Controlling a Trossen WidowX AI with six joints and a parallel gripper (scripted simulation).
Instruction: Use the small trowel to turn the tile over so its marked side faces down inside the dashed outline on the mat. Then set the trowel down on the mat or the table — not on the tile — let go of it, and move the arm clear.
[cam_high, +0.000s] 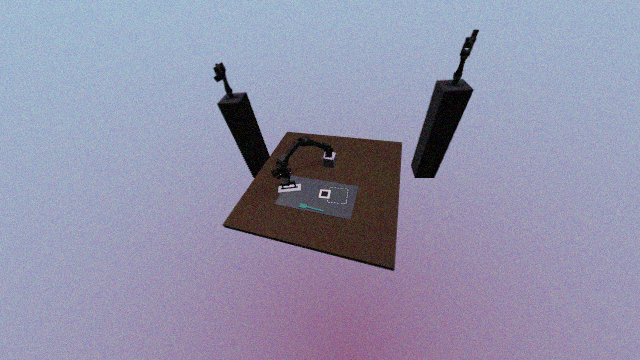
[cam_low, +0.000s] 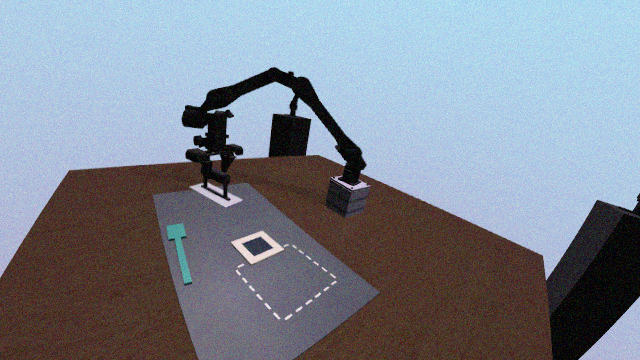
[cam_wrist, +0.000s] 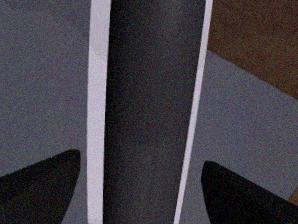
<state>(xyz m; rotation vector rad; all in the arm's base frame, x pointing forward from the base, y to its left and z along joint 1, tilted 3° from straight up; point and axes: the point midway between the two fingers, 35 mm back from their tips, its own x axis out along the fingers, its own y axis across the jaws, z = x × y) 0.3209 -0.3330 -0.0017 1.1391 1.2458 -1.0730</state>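
Note:
The teal spatula (cam_high: 303, 206) (cam_low: 183, 260) lies flat near one long edge of the mat (cam_high: 312, 187) (cam_low: 215, 310). The tile (cam_high: 325, 193) (cam_low: 257, 245), cream with a dark square on its upper face, lies flat at the edge of the dashed outline (cam_low: 237, 271), mostly outside it. My gripper (cam_high: 286, 181) (cam_low: 216, 169) (cam_wrist: 142, 165) is open over the black handle of the small white-plated trowel (cam_high: 297, 188) (cam_low: 232, 202) (cam_wrist: 96, 125) at the mat's far end. Its fingers stand on both sides of that handle, with gaps in the wrist view.
The brown table (cam_high: 365, 230) (cam_low: 450, 300) surrounds the mat. My arm arches from its base block (cam_high: 328, 161) (cam_low: 346, 199) over the table's rear. Two dark pillars (cam_high: 245, 132) (cam_high: 442, 132) bearing other arms stand beyond the table.

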